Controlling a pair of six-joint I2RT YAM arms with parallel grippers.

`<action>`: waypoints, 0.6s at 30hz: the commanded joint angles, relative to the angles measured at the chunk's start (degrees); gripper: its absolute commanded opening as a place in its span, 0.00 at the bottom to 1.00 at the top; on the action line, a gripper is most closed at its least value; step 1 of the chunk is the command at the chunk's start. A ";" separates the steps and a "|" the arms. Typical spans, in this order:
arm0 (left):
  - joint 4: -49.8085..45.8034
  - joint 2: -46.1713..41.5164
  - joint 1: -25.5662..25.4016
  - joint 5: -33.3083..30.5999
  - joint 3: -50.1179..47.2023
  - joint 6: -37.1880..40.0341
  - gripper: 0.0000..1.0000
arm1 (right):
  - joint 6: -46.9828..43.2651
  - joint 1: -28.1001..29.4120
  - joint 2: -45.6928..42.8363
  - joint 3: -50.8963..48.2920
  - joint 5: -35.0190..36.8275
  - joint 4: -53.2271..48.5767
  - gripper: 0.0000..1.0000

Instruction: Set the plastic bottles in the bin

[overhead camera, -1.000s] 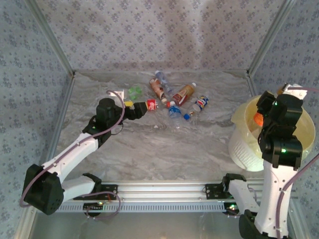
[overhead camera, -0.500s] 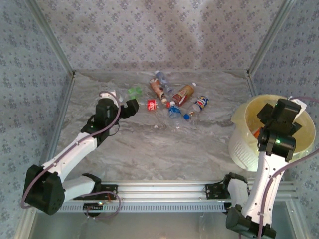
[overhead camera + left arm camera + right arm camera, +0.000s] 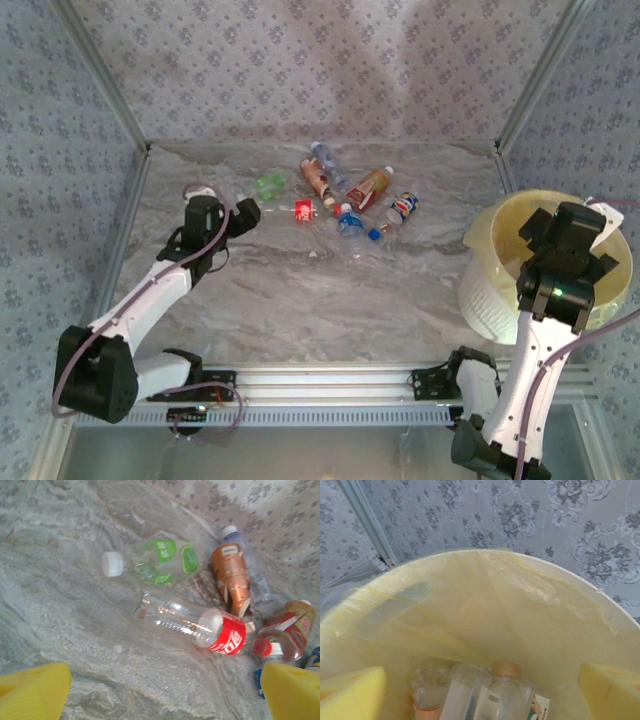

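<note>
Several plastic bottles lie in a loose cluster at the far middle of the table: a green-labelled one, a red-labelled one, an orange one and others to their right. My left gripper hovers open just left of the cluster, its yellow pads well apart with bare table between them. My right gripper hangs open over the pale-yellow bin. More bottles lie at the bin's bottom.
The bin stands at the table's right edge, beside the right arm. Patterned walls with metal frame posts close in the table at the back and sides. An aluminium rail runs along the near edge between the arm bases.
My right gripper has opened over the bin and the orange item it held is gone from its jaws. My left gripper has drawn back leftward from the red-labelled bottle.
</note>
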 commanded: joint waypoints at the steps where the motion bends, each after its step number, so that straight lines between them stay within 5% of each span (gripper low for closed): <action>1: -3.56 2.06 1.12 0.93 3.48 -1.70 0.98 | -0.06 1.06 -1.33 2.25 -9.36 0.69 1.00; 7: -8.52 7.76 3.84 4.50 8.14 -4.95 0.98 | 1.78 5.22 -4.80 0.04 -25.65 9.24 1.00; 18: -12.68 16.11 4.71 8.92 13.78 -12.05 0.98 | -1.79 20.23 -4.80 -2.20 -34.38 15.24 1.00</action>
